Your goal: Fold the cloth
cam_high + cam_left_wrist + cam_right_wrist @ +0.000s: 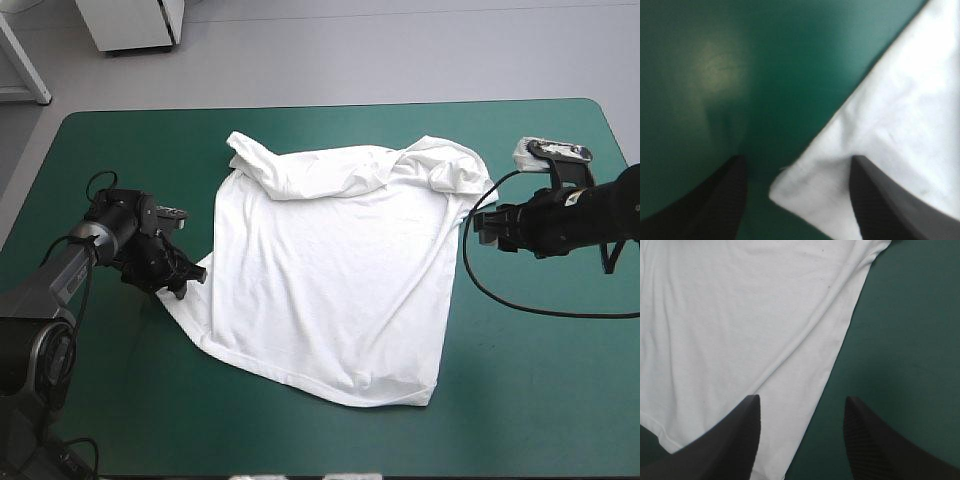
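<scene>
The white T-shirt point(335, 265) lies mostly spread on the teal-green cover, its upper part rumpled and folded over near the far side. My left gripper point(185, 272) sits low at the shirt's left corner, open; in the left wrist view the corner of the T-shirt point(815, 187) lies between the fingers of the left gripper point(797, 192). My right gripper point(482, 228) stands open at the shirt's right side edge. In the right wrist view the T-shirt point(740, 325) spreads ahead of the right gripper point(802, 412), its edge running between the fingers.
Bare teal-green cover point(540, 380) surrounds the shirt on all sides, widest at the near right and near left. The table's far edge point(330, 108) runs just beyond the shirt's rumpled part.
</scene>
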### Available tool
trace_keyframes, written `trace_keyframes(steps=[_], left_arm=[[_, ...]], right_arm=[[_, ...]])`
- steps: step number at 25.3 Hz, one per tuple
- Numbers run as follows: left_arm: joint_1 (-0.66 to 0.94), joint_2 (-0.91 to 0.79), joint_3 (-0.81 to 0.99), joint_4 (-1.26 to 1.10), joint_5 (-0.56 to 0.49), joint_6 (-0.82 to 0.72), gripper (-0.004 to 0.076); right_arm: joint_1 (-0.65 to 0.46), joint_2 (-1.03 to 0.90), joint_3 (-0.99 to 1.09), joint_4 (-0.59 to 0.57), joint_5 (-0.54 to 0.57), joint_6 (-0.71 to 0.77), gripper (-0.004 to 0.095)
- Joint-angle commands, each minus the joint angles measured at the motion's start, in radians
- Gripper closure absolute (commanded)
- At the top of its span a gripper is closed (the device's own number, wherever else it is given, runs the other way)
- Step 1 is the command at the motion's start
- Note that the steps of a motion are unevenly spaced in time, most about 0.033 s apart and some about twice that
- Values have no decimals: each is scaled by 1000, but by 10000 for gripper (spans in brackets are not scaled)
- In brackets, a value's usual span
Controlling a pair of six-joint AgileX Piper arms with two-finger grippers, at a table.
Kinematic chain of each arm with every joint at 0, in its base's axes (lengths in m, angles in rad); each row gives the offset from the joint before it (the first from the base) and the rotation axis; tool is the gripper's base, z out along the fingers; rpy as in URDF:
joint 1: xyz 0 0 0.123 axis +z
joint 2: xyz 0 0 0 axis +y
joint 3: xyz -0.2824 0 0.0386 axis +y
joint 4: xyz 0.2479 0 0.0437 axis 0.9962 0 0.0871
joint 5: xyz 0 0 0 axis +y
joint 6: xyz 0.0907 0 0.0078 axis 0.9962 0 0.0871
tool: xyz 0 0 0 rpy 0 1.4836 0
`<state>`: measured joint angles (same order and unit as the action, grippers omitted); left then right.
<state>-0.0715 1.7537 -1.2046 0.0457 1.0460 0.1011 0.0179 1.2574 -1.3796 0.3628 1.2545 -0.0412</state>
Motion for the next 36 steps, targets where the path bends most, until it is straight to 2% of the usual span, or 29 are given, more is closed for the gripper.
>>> trace_keyframes(steps=[1,3,4,6,8,9,10,12,14,18,20,23,29,35,36], left_arm=[[1,-5,-9,2,-7,-7,497],[1,-5,-9,2,-7,-7,674],[1,-5,-9,2,-7,-4,729],[1,-5,-9,0,-6,-4,732],[1,-5,-9,-5,-6,-4,733],[1,-5,-9,-9,-8,-4,733],[1,-5,-9,-10,-8,-4,733],[1,-5,-9,-23,-8,-4,733],[1,-5,-9,-35,-8,-4,733],[1,-5,-9,-35,-8,-4,733],[1,-5,-9,-35,-12,-4,733],[1,-5,-9,-35,-15,-4,733],[1,-5,-9,-39,-22,-4,733],[1,-5,-9,-51,-24,-4,733],[1,-5,-9,-54,-26,-4,733]], right_arm=[[0,-29,-23,3,-4,-13,456],[2,-31,-23,3,-4,-36,458],[15,-33,-20,-2,-4,-38,458],[93,-51,-1,-57,-4,-18,463],[220,-64,34,-181,-4,67,467],[319,-66,75,-270,-4,131,467],[367,-66,99,-302,-8,158,467],[487,-66,184,-373,-70,279,467],[559,-66,269,-388,-153,339,459],[610,-58,394,-309,-214,384,355],[626,-57,453,-292,-247,423,346],[673,-52,525,-315,-330,500,359],[758,-11,568,-388,-372,608,409],[767,49,589,-398,-416,663,413],[767,72,589,-398,-437,663,440]])
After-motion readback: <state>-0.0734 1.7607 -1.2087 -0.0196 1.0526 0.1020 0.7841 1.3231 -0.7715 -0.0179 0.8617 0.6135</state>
